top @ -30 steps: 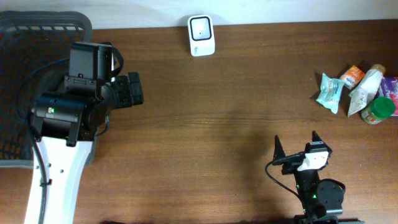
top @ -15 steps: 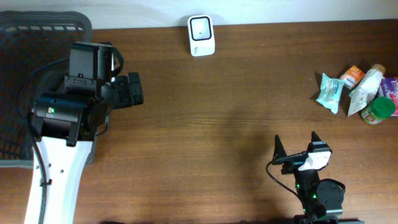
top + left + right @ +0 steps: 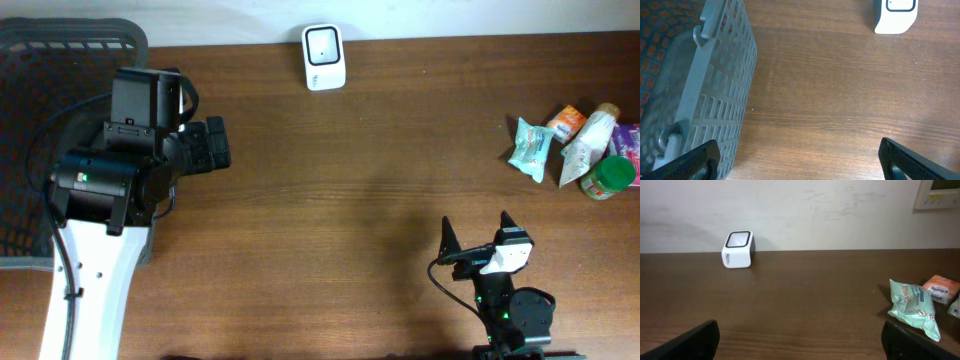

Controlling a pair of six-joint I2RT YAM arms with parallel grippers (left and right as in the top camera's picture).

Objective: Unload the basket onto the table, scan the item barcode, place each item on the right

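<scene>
Left gripper (image 3: 799, 162): jaws spread wide, nothing between them, the basket's edge and bare wood below. Right gripper (image 3: 805, 342): the same, wide apart and empty, aimed across the table toward the far wall.

Change over the last second: none found. Both arms sit where they were, jaws at the same spread, and no item has shifted. Reads as a pause or a start not yet made; no part of the task is under way.

Table (image 3: 350, 180): dark wood, bare through the middle.
Basket (image 3: 60, 40): grey mesh, far left corner, left arm parked over its edge. Contents not discernible.
Scanner (image 3: 324, 57): small white block with a dark window, at the far edge by the wall, well apart from both grippers.
Goods: clustered at the right edge, all lying on the wood, none held. Teal packet (image 3: 530, 147) is nearest the right gripper. Beside it are a white pouch (image 3: 588, 140), an orange packet (image 3: 567, 120) and a green-lidded jar (image 3: 608, 177). No barcode legible on any of them.

Judgement: the right arm is better placed to fetch, with the teal packet the likely first pick. It must be lifted, carried left to the scanner, and its code side turned to the window. The crinkly wrap may slip or fold over the code.
</scene>
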